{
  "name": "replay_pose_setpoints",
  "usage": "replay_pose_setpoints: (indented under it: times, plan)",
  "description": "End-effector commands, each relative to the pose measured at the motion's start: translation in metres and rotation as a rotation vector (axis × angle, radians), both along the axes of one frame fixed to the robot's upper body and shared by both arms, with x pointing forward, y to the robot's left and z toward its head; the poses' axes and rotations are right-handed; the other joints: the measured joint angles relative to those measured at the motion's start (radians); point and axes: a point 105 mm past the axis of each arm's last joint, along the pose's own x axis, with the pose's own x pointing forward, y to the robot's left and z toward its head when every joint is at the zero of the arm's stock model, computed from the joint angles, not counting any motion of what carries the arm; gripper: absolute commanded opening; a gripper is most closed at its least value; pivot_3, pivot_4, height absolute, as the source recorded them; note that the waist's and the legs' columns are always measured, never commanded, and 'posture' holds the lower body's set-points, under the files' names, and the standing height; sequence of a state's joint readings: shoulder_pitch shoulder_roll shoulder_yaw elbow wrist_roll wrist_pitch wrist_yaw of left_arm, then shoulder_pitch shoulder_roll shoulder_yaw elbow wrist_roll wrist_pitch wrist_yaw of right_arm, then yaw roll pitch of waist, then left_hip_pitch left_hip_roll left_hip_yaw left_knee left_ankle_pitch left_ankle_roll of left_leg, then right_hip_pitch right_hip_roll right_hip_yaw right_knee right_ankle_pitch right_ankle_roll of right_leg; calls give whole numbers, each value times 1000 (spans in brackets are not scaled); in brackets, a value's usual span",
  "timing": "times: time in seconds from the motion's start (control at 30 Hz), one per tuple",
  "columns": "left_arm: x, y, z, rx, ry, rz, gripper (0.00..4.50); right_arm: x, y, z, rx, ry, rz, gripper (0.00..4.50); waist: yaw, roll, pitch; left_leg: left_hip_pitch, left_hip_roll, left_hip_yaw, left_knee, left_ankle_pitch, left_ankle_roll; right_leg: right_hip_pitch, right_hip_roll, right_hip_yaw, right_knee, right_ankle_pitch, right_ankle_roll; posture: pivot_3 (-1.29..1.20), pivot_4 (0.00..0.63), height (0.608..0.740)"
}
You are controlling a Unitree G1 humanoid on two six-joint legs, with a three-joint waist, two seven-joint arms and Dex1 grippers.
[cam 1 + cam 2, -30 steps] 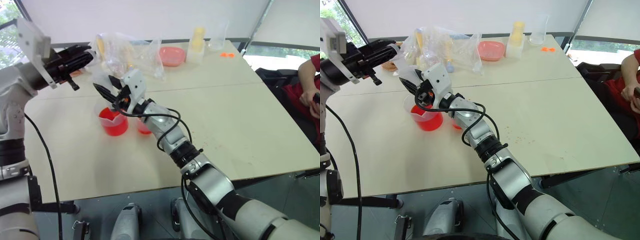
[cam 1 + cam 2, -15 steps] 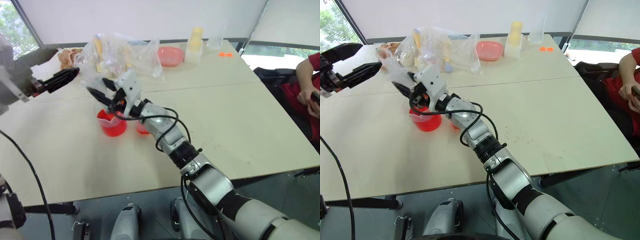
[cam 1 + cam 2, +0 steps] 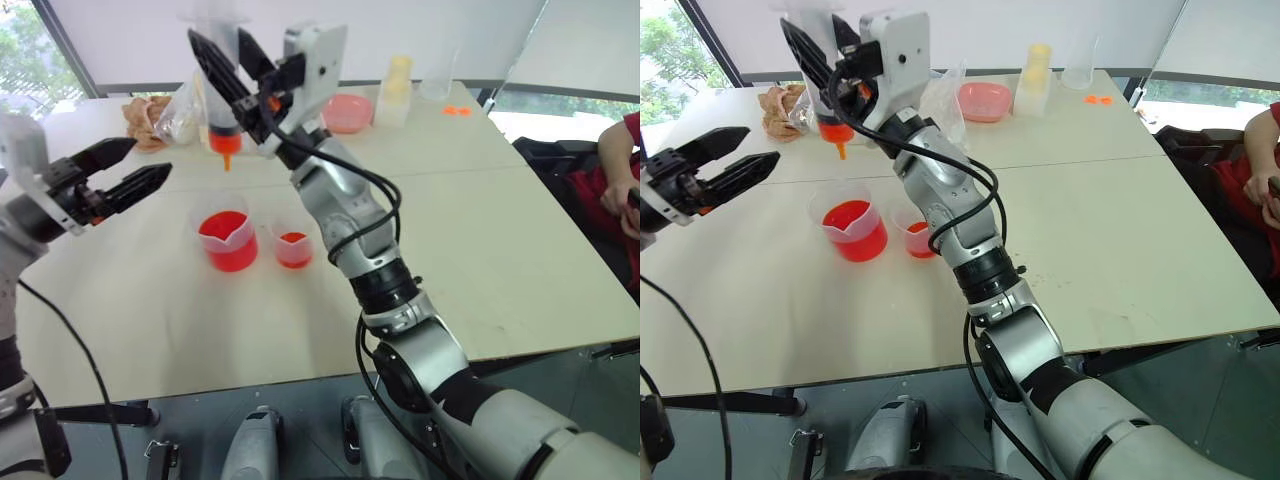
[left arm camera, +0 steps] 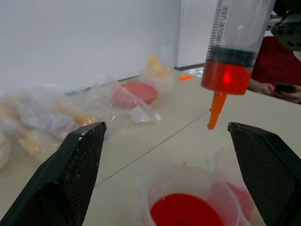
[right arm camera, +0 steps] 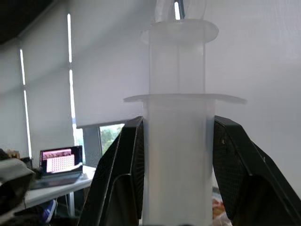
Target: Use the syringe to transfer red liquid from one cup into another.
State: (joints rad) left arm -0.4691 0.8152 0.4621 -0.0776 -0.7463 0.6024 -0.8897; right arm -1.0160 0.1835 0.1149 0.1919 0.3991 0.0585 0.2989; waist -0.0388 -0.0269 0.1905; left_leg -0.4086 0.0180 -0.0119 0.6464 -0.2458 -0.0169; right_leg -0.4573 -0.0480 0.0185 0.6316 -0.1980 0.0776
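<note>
- The syringe is hanging upright in the air above the tabletop, its orange tip pointing down and red liquid filling the lowest part of its clear barrel.
- The right tool is clamping the syringe barrel between its two black fingers, with the barrel flange and the white plunger standing above the grip.
- The syringe tip is hovering over the space behind the two cups, touching neither.
- The wider clear beaker is standing on the tabletop below, toward the tabletop's left side, holding a good amount of red liquid.
- The smaller cup is sitting just beside the beaker on its right, carrying a little red liquid at its bottom.
- The left tool is hanging near the tabletop's left edge with its fingers spread wide apart, holding nothing and pointing toward the beaker.
- Clear plastic bags are lying along the tabletop's far edge, with a pink bowl beside them.
- A pale yellow bottle and a clear cup are standing near the far right corner.
- A person in a red sleeve is sitting past the tabletop's right edge.
</note>
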Motion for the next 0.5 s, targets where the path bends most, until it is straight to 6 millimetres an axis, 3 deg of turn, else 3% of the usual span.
replay_pose_setpoints:
  times: [0.03,0.2,0.5]
  plan:
    - [2,-22,12,24,-55,-66,4357,-8,-21,-8,19,36,-30,1442,1,-1,0,0,0,0,0,0,0,1,0,0,0,0,0,0,150,740]
    - [10,-41,26,33,-98,-132,4357,-7,-35,-35,-21,114,-88,1442,-6,0,0,0,-1,0,1,0,0,0,1,1,0,0,0,0,150,740]
    - [24,-76,59,32,-221,-225,4357,2,-32,-60,-68,151,-131,1442,-2,0,0,1,-1,0,1,0,0,0,2,1,0,0,0,0,150,740]
